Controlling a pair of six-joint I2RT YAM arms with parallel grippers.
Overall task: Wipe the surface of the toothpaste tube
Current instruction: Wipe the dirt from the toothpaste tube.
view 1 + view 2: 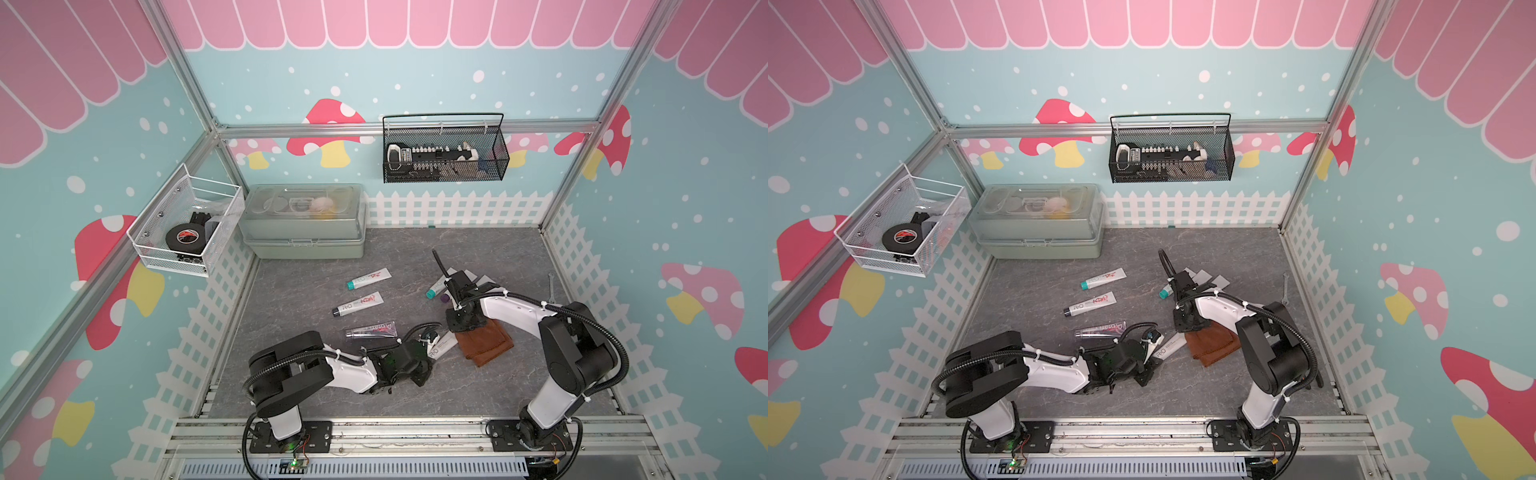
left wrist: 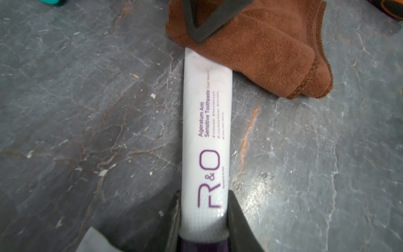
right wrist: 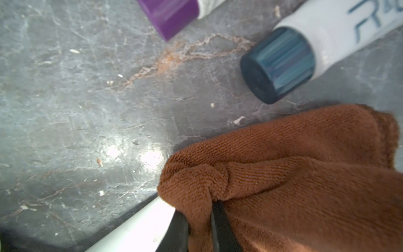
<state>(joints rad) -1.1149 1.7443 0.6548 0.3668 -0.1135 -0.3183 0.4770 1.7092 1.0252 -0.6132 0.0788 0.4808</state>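
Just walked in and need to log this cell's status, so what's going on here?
The left end effector is clamped on a white toothpaste tube near its purple cap, with the tube lying on the grey table. The right end effector grips a bunched brown cloth that covers the tube's far end. Most of the printed face is uncovered. Several other tubes lie nearby.
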